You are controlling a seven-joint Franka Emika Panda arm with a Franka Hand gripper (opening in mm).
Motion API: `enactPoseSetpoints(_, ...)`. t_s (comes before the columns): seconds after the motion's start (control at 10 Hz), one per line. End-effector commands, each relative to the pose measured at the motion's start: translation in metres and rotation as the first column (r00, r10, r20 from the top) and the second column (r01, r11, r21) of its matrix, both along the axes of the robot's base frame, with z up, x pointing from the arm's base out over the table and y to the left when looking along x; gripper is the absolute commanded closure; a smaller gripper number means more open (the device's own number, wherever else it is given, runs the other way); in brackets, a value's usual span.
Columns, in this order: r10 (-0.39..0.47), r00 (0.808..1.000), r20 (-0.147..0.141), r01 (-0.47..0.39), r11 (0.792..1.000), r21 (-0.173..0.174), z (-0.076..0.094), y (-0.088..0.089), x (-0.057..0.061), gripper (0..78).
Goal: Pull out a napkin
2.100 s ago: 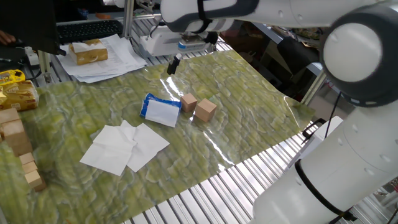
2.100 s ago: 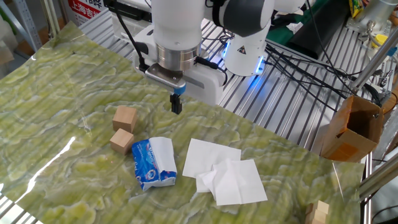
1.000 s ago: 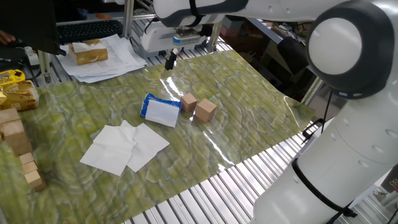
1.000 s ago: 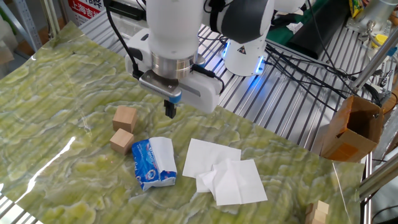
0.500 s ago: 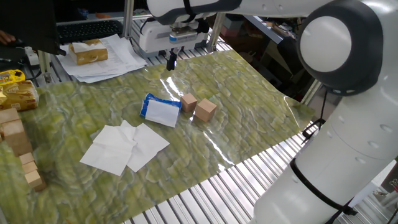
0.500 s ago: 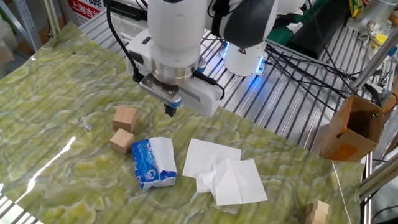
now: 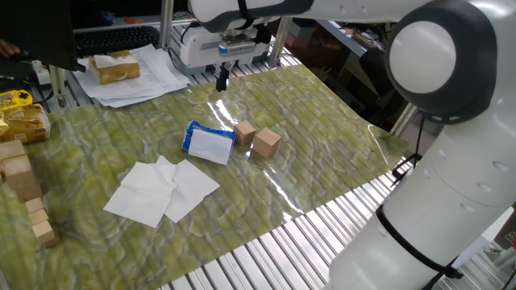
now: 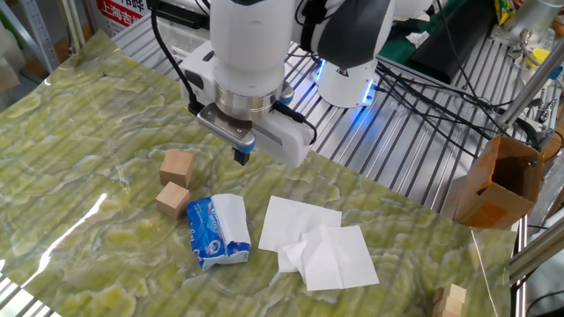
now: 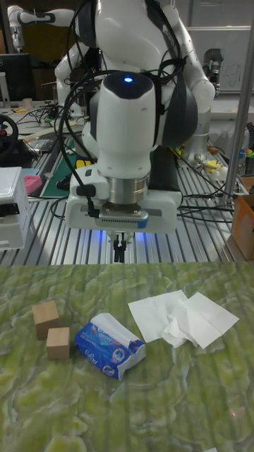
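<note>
Green marbled table (image 7: 322, 121) seen from one fixed view, with white robot arm filling right side. End effector (image 7: 221, 79) hanging at far edge, above table, fingers pressed together, holding nothing. Blue packet (image 7: 208, 143) lying near centre, white napkin (image 7: 211, 147) showing at its opening. Two wooden blocks (image 7: 258, 138) just right of packet. Loose tissues (image 7: 161, 189) spread nearer, left of packet, overlapping. Printed papers (image 7: 133, 76) at far left, stack of wooden blocks (image 7: 24, 189) at left edge.

Other fixed view, from opposite side. End effector (image 8: 240, 155) hovering above table, far of packet, black fingers pressed together. Blue packet (image 8: 211, 232) lying flat, napkin (image 8: 232, 217) sticking out of its right end. Two wooden blocks (image 8: 174, 180) just left of packet. Loose tissues (image 8: 317, 244) to right, apart from packet, overlapping with crumpled middle. Cardboard box (image 8: 500, 183) at far right, off the table.

Tall fixed view, facing robot. End effector (image 9: 120, 249) pointing down at far table edge, fingers close together, empty. Blue packet (image 9: 107, 349) tilted near centre, napkin (image 9: 111, 326) poking up from its far side. Two wooden blocks (image 9: 51, 330) to left, loose tissues (image 9: 183, 318) to right.
</note>
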State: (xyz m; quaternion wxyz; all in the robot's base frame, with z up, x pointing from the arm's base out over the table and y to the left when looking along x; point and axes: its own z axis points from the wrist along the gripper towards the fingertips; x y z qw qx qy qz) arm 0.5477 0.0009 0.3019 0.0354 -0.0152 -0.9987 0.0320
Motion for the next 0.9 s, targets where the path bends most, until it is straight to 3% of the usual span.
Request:
enactPoseSetpoints(0.1, -0.004, 1.000, -0.020, 0.004, 1.000, -0.012, 0.001, 0.000, 0.001, 77.6)
enactPoseSetpoints(0.6, -0.009, 0.999, -0.030, 0.009, 1.000, -0.024, 0.000, 0.000, 0.001, 77.6)
enactPoseSetpoints(0.9, -0.020, 0.999, -0.033, 0.018, 0.996, -0.084, -0.021, 0.004, 0.003, 77.6)
